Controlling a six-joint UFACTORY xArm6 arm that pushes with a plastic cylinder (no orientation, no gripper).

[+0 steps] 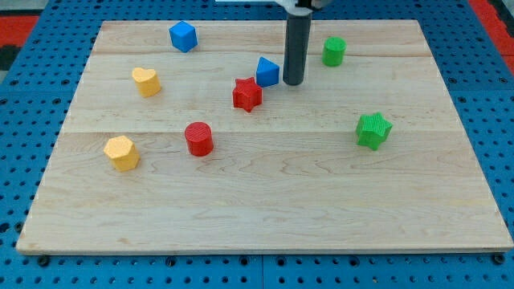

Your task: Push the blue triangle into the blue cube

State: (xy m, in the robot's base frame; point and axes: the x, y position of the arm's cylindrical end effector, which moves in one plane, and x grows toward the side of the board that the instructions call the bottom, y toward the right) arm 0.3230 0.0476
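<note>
A small blue plastic triangle block (267, 71) sits on the far half of a pale wooden bench (265, 209), a little right of centre. My tip (292, 83), the lower end of a straight dark rod, stands just beside the triangle on its right, so close that touching cannot be ruled out. There is no pincer on this arm, so nothing opens or closes.

The blue plastic cube (183, 36) lies well apart to the left and farther back. In my judgement the push is only being set up: the tip is on the correct side, and the next move calls for a leftward, slightly far-going sweep.

A red star block (247, 94) sits just near-left of the triangle and could be clipped. Farther out are a red cylinder (198, 138), a yellow heart-like block (146, 81), a yellow many-sided block (121, 152), a green cylinder (334, 50) and a green star (373, 130). No containers are present.
</note>
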